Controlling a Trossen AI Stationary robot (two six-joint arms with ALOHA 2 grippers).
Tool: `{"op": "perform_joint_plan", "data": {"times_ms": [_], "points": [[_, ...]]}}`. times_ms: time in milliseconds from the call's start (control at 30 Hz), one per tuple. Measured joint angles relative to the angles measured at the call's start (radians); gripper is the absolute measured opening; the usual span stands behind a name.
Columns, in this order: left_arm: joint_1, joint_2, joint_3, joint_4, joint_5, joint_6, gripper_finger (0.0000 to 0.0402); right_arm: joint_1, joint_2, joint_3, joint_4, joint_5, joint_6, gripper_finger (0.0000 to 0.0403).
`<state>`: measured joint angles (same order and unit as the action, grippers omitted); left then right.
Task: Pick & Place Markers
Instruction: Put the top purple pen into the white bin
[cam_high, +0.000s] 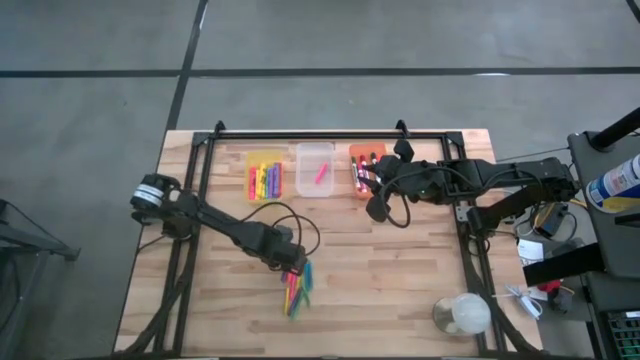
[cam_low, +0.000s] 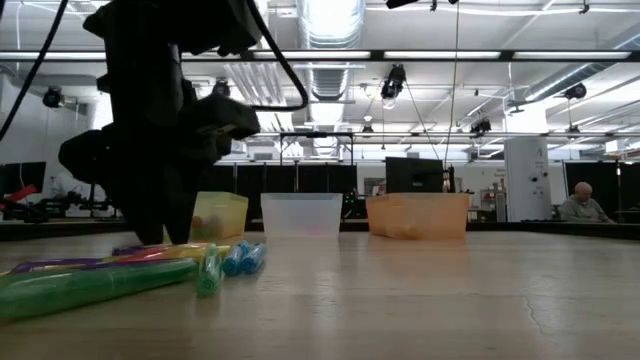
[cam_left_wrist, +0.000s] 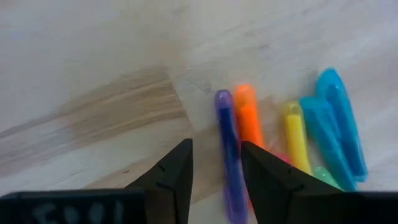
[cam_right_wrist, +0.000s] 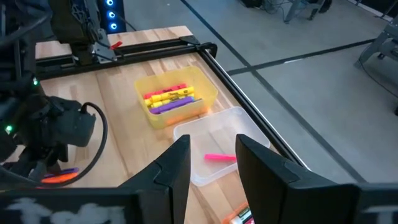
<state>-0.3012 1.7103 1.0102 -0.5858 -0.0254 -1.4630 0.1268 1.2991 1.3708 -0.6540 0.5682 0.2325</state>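
Three bins (cam_high: 314, 168) (one pink marker (cam_high: 321, 173) inside clear).

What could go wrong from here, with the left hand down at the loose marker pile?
1. The left hand is open over tightly packed markers; the purple marker touches the orange marker, so closing may catch two or push the pile apart.
2. The pile lies far from the bins, so a weakly held marker might drop on the way.
3. The right hand hovers at the orange bin, so the arms may crowd each other there.

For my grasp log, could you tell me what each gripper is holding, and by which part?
Nothing is held: the left gripper is open above the loose markers, and the right gripper is open, empty, over the bins.
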Motion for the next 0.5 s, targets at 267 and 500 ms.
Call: {"op": "perform_joint_plan", "data": {"times_ms": [267, 500], "points": [[0.000, 0.030, 0.001, 0.004, 0.021, 0.028, 0.0129, 0.000, 0.000, 0.000, 0.000, 0.000, 0.000, 0.0121], [0.000, 0.030, 0.000, -0.003, 0.023, 0.054, 0.0079, 0.000, 0.000, -0.001, 0.000, 0.000, 0.000, 0.0121]]}}
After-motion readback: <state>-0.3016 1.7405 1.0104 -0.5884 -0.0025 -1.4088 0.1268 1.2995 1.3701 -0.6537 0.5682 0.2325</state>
